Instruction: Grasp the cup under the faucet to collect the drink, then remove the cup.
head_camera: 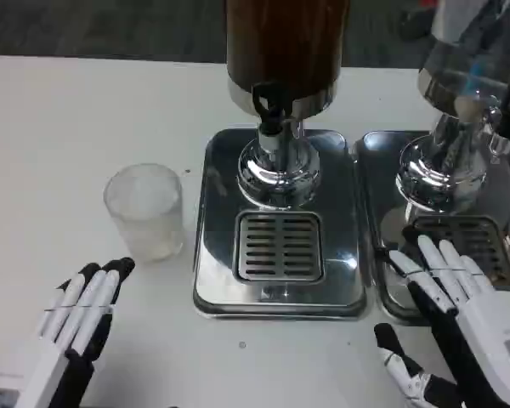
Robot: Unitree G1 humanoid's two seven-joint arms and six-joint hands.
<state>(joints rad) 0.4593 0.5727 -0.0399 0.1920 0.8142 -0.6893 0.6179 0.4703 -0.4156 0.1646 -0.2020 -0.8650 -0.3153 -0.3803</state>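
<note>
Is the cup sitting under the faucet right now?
No, the cup stands on the white table to the left of the metal tray, not beneath the faucet.

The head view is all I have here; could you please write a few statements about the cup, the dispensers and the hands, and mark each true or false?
1. The cup stands on the drip grate under the faucet. False: it stands on the white table, left of the drip tray.
2. The left hand holds the cup. False: it lies near the cup, with a gap between, holding nothing.
3. The dispenser above the faucet holds a dark brown drink. True.
4. The right hand holds nothing, fingers apart. True.
5. A second dispenser stands to the right. True.
</note>
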